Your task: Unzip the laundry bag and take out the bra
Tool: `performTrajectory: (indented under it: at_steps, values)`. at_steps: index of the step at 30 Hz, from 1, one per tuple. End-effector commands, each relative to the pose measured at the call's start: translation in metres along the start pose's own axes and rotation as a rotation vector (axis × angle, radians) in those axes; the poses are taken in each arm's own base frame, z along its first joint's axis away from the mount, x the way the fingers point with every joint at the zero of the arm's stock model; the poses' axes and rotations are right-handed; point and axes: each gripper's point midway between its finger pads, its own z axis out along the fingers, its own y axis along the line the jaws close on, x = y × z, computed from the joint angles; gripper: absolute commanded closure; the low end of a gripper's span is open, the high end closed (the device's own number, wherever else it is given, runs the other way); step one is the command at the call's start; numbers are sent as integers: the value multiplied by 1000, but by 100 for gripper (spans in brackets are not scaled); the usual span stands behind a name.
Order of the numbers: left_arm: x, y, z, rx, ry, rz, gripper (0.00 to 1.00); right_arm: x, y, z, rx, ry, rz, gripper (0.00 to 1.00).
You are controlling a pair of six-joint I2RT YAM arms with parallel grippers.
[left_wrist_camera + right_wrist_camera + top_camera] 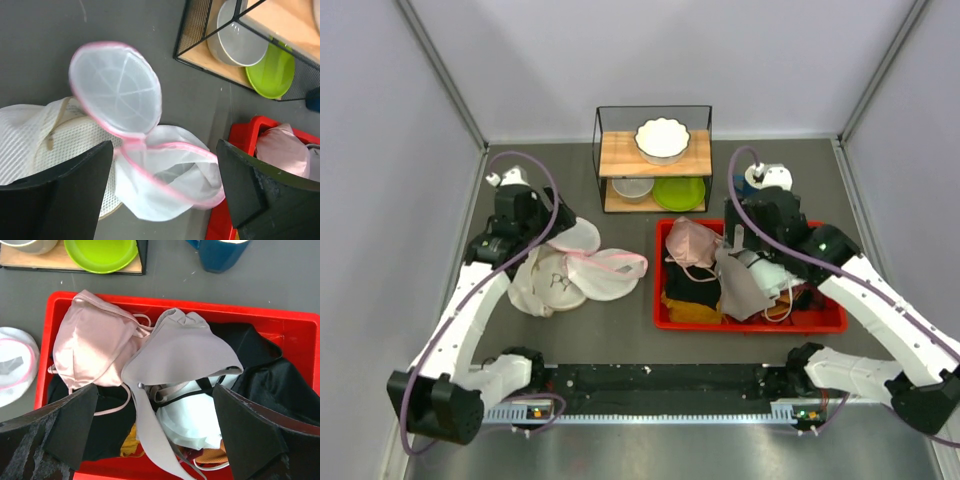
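L arm point(470, 310): stretching fwd from its near-left base, long link slanting toward the far side, wrist turning in toward centre.
L gripper point(164, 145): facing down, jaws standing wide apart, gripping nothing.
L fingers point(55, 195): dark, showing at both lower corners of the wrist cam.
R arm point(890, 310): reaching fwd and inward from its near-right base, elbow sitting low.
R gripper point(155, 387): facing down, jaws spreading wide, hovering w/o contact.
R fingers point(265, 435): dark, scuffed, showing at both lower corners.
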Motion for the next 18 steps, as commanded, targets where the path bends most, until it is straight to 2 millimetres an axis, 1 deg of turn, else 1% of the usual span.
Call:
performTrajectory:
  at_steps: [1,2,3,4,5,7,8,9,13,14,16,18]
  values:
    - [-32,4,-49,-13,-149,36,9,-42,-7,-1,-6,-66,63,1]
    - [-38,2,-62,2,-178,36,9,-43,-8,4,-10,-50,72,1]
    - [-40,1,-68,12,-188,42,8,-47,-4,4,-45,-42,99,1]
    - [-40,-1,-74,23,-194,43,8,-49,-8,6,-45,-34,125,1]
    - [-41,-2,-82,40,-210,45,8,-51,-20,13,-22,-24,165,1]
    - [-38,-2,-89,59,-214,47,8,-55,-28,16,-26,-16,230,1]
    - [-37,-2,-95,69,-222,48,8,-57,-41,19,5,-20,267,1]
    - [-36,-2,-98,74,-226,45,8,-59,-45,20,13,-20,289,1]
    - [-28,4,-102,75,-230,33,8,-64,-65,16,80,-57,320,1]
    - [-24,7,-99,68,-224,26,8,-66,-67,14,91,-71,327,1]
    - [-24,5,-94,74,-225,-12,8,-68,-73,10,122,-98,344,1]
    - [-19,-1,-89,103,-200,-37,8,-70,-77,8,141,-116,359,1]
